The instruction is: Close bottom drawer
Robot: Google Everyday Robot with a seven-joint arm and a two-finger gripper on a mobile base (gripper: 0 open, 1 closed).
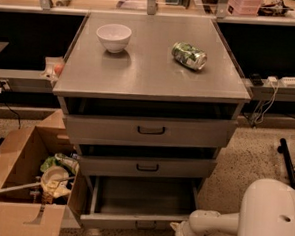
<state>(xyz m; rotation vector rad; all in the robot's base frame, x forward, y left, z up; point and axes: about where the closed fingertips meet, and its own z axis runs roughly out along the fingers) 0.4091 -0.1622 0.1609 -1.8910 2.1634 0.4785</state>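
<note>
Down at the bottom edge, the robot's white hand sits low at the end of a pale, rounded arm that reaches leftward from the bulky white robot body in the lower right corner. The hand is right up against the right-hand part of the front panel of the bottom drawer, just right of its small dark handle. How far open the hand is, I cannot tell from here, and nothing can be seen gripped in it. Whether it touches the panel is a close call; it looks to be at contact or just beside it.

The bottom drawer, a wide shallow grey metal tray, is pulled well out from the grey metal cabinet, its inside floor on show. Above it the middle drawer and the taller top drawer stand slightly out, a dark gap over each.

Up on the grey counter, a white bowl stands upright on the left, and a green drink can lies on its side to the right, well apart. An open cardboard box of clutter sits on the floor left of the cabinet.
</note>
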